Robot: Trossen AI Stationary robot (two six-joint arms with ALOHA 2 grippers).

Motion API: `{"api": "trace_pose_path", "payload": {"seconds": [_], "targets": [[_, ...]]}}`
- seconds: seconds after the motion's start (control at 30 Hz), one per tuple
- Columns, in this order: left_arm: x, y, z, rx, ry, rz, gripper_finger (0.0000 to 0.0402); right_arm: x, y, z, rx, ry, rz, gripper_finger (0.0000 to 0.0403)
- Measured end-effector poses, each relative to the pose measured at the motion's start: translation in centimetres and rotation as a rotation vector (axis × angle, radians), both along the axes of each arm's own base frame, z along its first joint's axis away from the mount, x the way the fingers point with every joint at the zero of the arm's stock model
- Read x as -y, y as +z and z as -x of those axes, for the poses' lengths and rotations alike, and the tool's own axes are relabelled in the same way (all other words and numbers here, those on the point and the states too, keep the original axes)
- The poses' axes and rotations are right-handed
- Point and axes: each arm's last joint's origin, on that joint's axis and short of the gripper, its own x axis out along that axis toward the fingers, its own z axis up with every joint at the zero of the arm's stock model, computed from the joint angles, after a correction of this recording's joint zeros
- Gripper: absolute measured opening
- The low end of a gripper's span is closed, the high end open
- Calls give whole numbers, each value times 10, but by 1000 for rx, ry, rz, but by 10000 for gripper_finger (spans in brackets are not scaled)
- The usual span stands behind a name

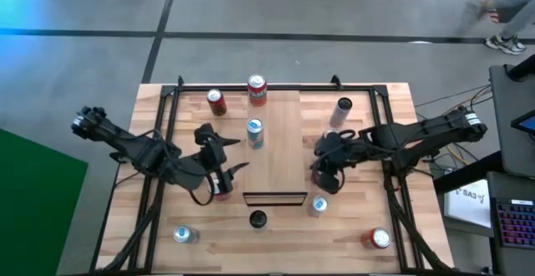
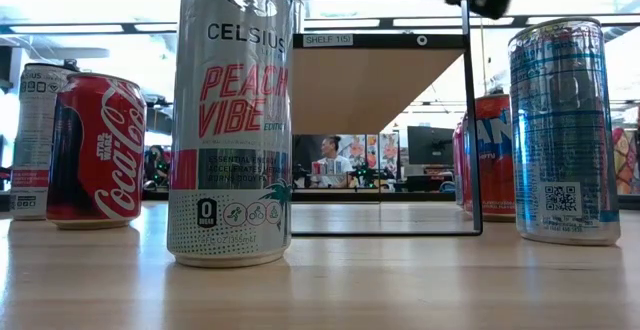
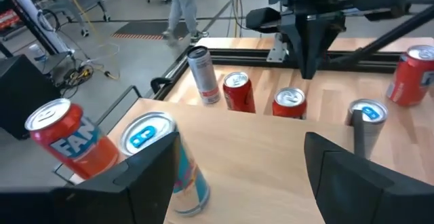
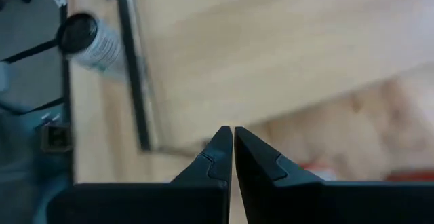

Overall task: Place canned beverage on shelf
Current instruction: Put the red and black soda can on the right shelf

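Nearest the low camera, a Celsius can [image 2: 232, 120] is seen on the planked table [image 1: 351, 234]. Raised at the table's middle, the shelf [image 1: 280, 146] carries a blue can [image 1: 255, 132] and a Fanta can [image 1: 257, 90]. Beside its edges, the left gripper [image 1: 227, 155] is held wide and empty, the right gripper [image 1: 321, 166] closed, empty. Grey floor [image 1: 100, 58] surrounds the table.

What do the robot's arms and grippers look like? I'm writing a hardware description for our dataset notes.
Both arms are dark, near-black, jointed links with black cables trailing beside them. The left gripper has two matte black jaws tapering to pointed tips. The right gripper has the same black jaws, tapering to pointed tips with small stepped notches along their inner edges. No lettering or markings are visible on either.
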Motion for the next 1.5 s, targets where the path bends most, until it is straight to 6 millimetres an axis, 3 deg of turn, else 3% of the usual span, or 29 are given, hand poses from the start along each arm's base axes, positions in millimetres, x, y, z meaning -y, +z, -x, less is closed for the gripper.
{"api": "trace_pose_path", "payload": {"seconds": [0.33,0.73,0.97,1.5], "targets": [[7,-3,-1,-19,-22,-18,279,-22,-1,13,-153,-83,-186,9],[6,-4,-1,-28,-23,-25,279,-13,-14,39,-634,-305,-49,9],[6,-5,-1,-34,-26,-35,279,-13,-15,38,-631,-264,-14,9],[7,-8,-2,-35,-19,-25,279,-12,-11,28,-435,66,328,9]]}}
